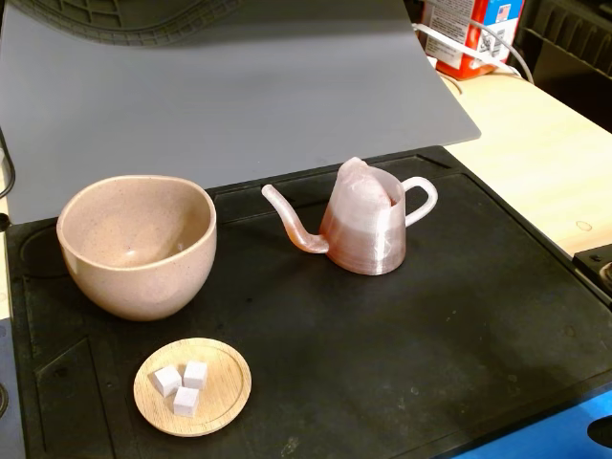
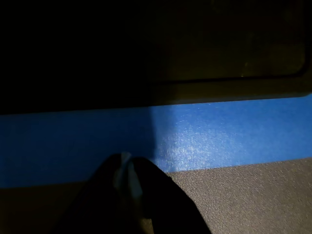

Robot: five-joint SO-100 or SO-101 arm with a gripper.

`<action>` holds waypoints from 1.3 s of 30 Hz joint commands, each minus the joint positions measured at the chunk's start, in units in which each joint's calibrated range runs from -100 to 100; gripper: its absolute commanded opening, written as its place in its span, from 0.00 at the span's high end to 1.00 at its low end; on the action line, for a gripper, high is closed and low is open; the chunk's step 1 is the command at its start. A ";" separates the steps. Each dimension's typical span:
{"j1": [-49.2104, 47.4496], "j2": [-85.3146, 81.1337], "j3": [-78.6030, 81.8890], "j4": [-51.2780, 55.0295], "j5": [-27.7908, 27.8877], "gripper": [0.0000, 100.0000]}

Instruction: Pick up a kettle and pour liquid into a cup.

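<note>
The translucent pinkish kettle point(image 1: 366, 225) stands upright mid-mat in the fixed view, its thin spout point(image 1: 290, 220) pointing left and its white loop handle point(image 1: 421, 199) on the right. An orange-red tint colours its lower body. The beige-pink speckled cup point(image 1: 139, 244) stands to its left, upright and apart from the spout tip; its inside looks empty. My gripper point(image 2: 127, 168) shows only in the wrist view, at the bottom edge. Its dark fingers are together with nothing held, low over a blue strip point(image 2: 234, 131), far from the kettle and cup.
A small round wooden dish point(image 1: 192, 385) with three white cubes lies in front of the cup. All stand on a black mat point(image 1: 430, 363). A grey sheet point(image 1: 239, 86) lies behind, with a red-and-white container point(image 1: 469, 33) at back right. A dark part point(image 1: 598, 263) sits at the right edge.
</note>
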 commanded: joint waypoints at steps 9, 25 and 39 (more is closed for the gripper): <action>-0.03 -0.27 0.10 0.40 0.24 0.99; -0.03 -0.27 0.10 0.40 0.24 0.99; -0.10 -0.35 0.10 0.31 -0.18 0.99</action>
